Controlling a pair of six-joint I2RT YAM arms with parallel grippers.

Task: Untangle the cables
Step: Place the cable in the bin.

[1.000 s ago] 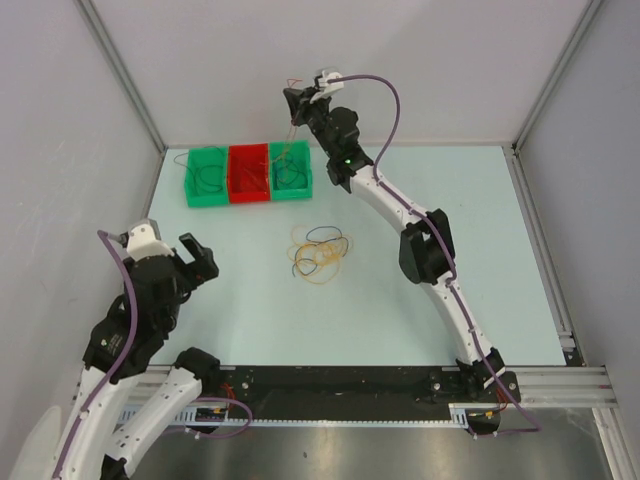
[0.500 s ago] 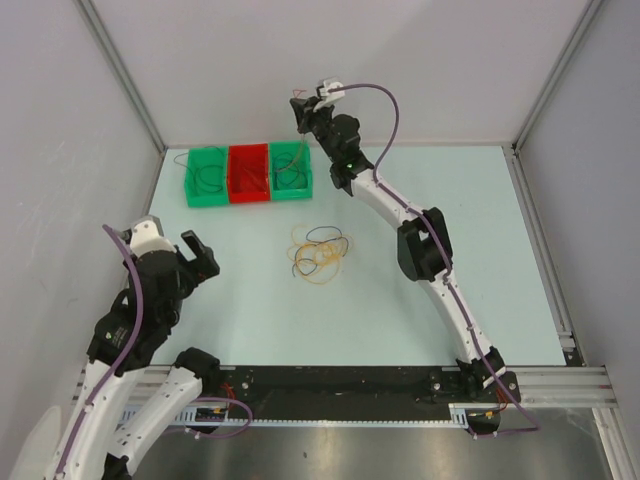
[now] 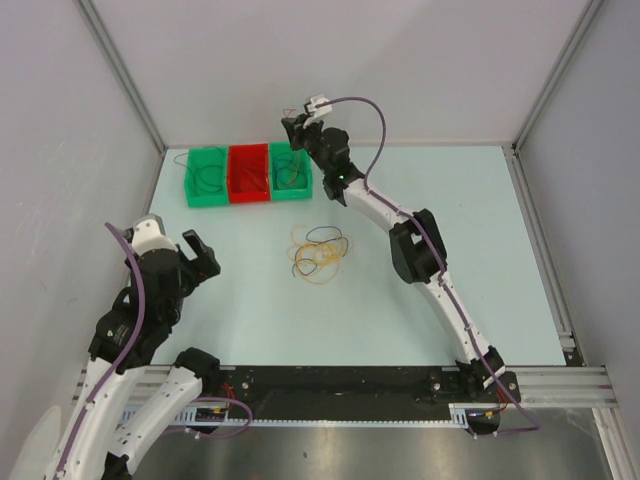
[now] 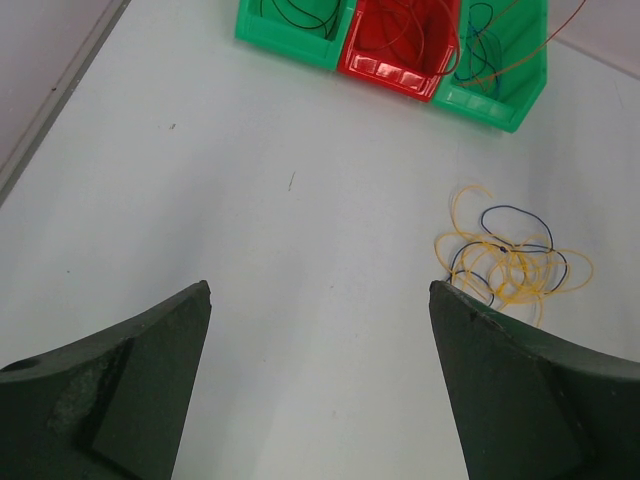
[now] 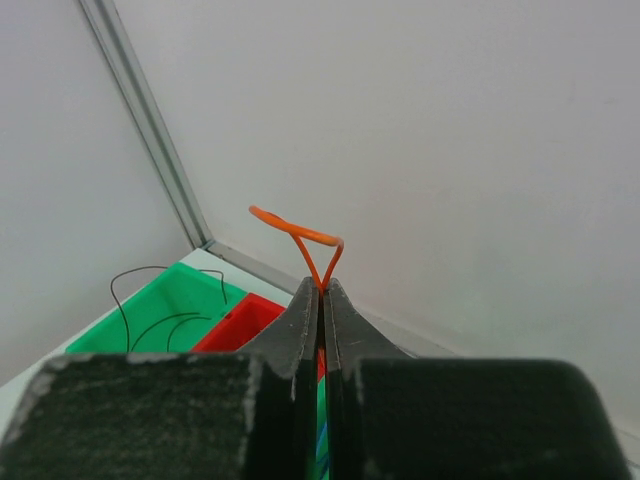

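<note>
A loose tangle of cables, mostly yellow with blue and black strands, lies on the table's middle; the left wrist view has the tangle beside my right fingertip. My right gripper hangs above the right green bin and is shut on an orange cable, whose loop sticks out past the closed tips. The orange cable trails down into that bin. My left gripper is open over bare table at the near left, nothing between its fingers.
Three bins stand in a row at the back left: a green one with black wires, a red one with red wires, and the right green one with blue and black wires. Walls close in on the left, back and right.
My right gripper has come left and lower with the orange cable, now over the right green bin. The left arm has barely shifted.
</note>
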